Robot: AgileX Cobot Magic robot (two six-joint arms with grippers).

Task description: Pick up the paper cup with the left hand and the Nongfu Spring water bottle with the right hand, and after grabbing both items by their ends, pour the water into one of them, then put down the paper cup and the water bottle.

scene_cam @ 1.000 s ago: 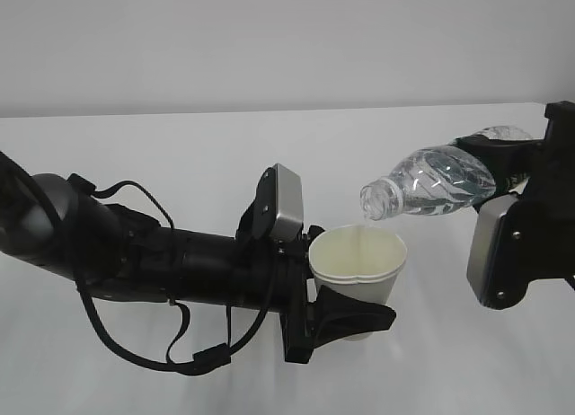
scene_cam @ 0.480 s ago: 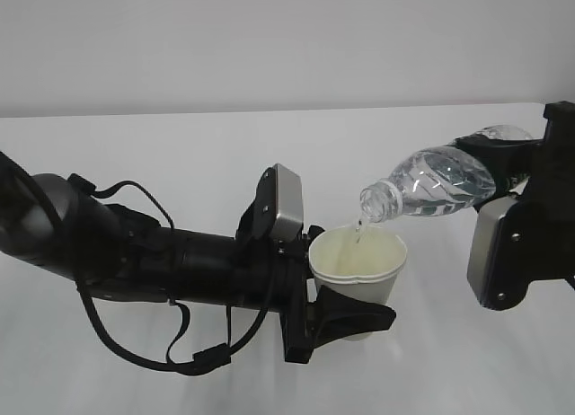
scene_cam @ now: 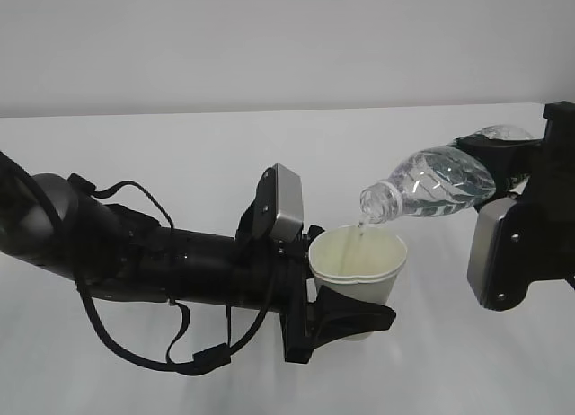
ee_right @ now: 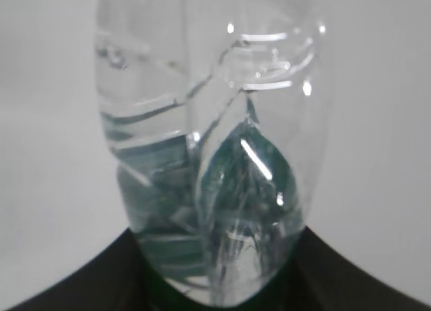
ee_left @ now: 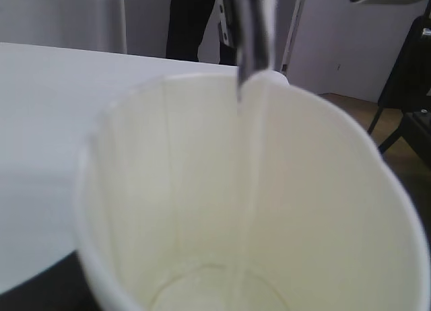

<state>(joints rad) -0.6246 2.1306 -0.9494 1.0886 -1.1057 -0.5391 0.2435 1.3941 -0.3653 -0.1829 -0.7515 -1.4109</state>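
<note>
The paper cup [scene_cam: 358, 258] is held upright above the table, and my left gripper [scene_cam: 356, 294] is shut on its lower part; one black finger [scene_cam: 359, 316] shows in front. My right gripper [scene_cam: 519, 163] is shut on the base end of the Nongfu Spring water bottle [scene_cam: 440, 183], which is tipped neck-down to the left over the cup. A thin stream of water [scene_cam: 359, 230] falls from the open neck into the cup. In the left wrist view the cup's inside [ee_left: 202, 210] fills the frame, with the stream [ee_left: 250, 190] running down its wall. In the right wrist view the bottle [ee_right: 215, 156] is seen from behind.
A white table [scene_cam: 180, 154] lies under both arms, with a plain grey wall behind. Past the table's far edge, the left wrist view shows dark furniture legs [ee_left: 404, 116] and a brown floor.
The stream of water from the bottle's mouth into the cup has grown plainer. Both arms and the cup have barely moved.
</note>
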